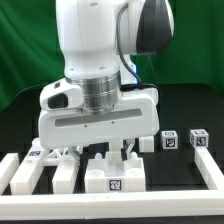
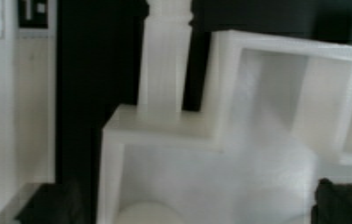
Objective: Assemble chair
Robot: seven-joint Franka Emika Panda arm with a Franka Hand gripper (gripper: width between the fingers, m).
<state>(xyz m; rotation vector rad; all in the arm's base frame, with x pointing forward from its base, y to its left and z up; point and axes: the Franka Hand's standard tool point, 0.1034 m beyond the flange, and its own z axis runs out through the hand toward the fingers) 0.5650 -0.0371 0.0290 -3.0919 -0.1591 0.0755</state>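
Gripper [image 1: 105, 152] low over the black table [image 1: 165, 168], fingers pointing down, just behind the tagged block [image 1: 113, 180]. Jaws stand spread. Wrist view: a chunky white stepped part [image 2: 191, 165] sits between the dark fingertips [image 2: 45, 200], with a strip of dark table showing between that tip and the part's side. Not clamped on it. Whether the other tip touches is too blurred to tell.

Sweep across the exterior view, each thing placed from the tagged block:

- Well off to the exterior view's left of it: long white left rail [image 1: 18, 176], lying flat, running toward the camera.
- Just beside it on that same side: a white chair part [image 1: 45, 160], with a small tag on its upper face.
- Tagged block itself: front and centre, resting on the table, one black-and-white tag on the face toward the camera.
- To the exterior view's right of it and farther back: two small cubes, first cube [image 1: 170, 141] and second cube [image 1: 200, 139], near each other but apart, tags toward the camera.
- Beyond those, farthest on that side: right rail [image 1: 212, 172].

Green backdrop [image 1: 25, 50] behind everything.
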